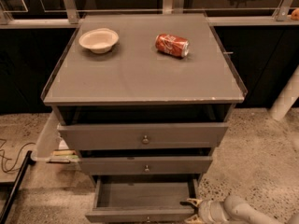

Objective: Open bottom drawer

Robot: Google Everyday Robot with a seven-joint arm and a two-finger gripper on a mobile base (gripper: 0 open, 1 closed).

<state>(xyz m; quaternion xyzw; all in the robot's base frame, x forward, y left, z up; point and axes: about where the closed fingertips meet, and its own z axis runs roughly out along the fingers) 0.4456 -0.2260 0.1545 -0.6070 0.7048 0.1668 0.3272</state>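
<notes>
The grey cabinet has three drawers. The bottom drawer (pixel 140 197) is pulled out, showing its plain grey inside; its front runs along the frame's lower edge and its knob is barely visible there. The mid-sized drawer (pixel 145 165) and the widest top drawer (pixel 142 135) are slightly out, each with a small round knob. My gripper (pixel 190 210) is at the bottom right, just off the right front corner of the bottom drawer, its two yellow-tipped fingers spread apart and holding nothing.
On the cabinet top (pixel 140 73) sit a cream bowl (pixel 98 39) at back left and a red soda can (pixel 172 45) lying on its side. A white bin (pixel 46 141) and cables (pixel 11 160) are on the floor at left. A white post (pixel 286 97) stands at right.
</notes>
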